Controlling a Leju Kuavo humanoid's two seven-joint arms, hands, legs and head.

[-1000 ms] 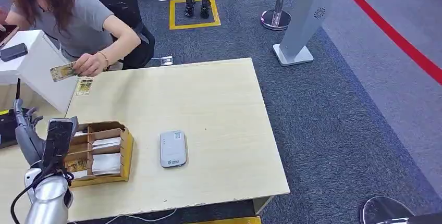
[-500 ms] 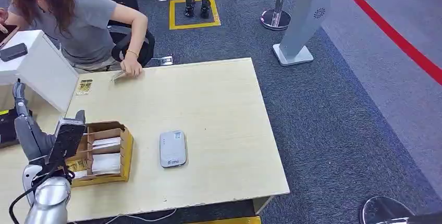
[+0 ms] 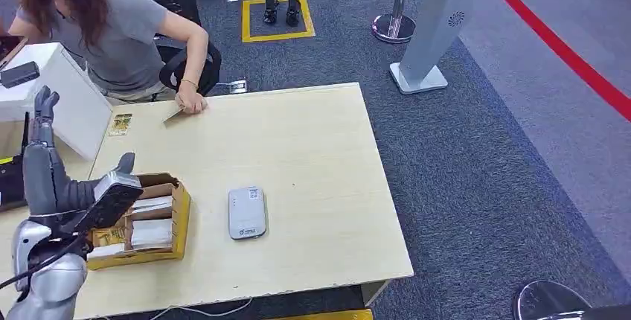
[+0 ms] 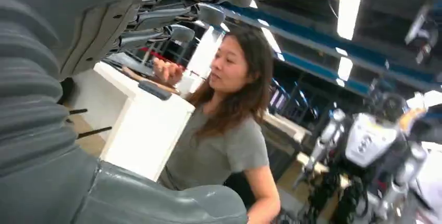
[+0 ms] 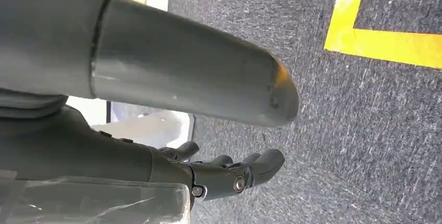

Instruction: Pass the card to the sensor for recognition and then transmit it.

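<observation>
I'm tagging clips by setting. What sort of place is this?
Probably an indoor robot test or demo hall: grey carpet with a red barrier belt above it, a yellow-taped square marking a standing spot, a stanchion, and another robot behind the seated person.

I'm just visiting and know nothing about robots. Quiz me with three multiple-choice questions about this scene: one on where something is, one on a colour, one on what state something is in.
1. Where is the grey sensor on the table?
A. inside the cardboard box
B. beside the cardboard box
C. under the person's hand

2. What colour is the person's shirt?
A. grey
B. red
C. yellow

3. How is the robot's left hand?
A. gripping the sensor
B. pinching a card
C. raised, fingers apart, holding nothing

Answers: 1 B, it lies flat just next to the box. 2 A, the head view shows grey. 3 C, nothing sits between its fingers.
</observation>
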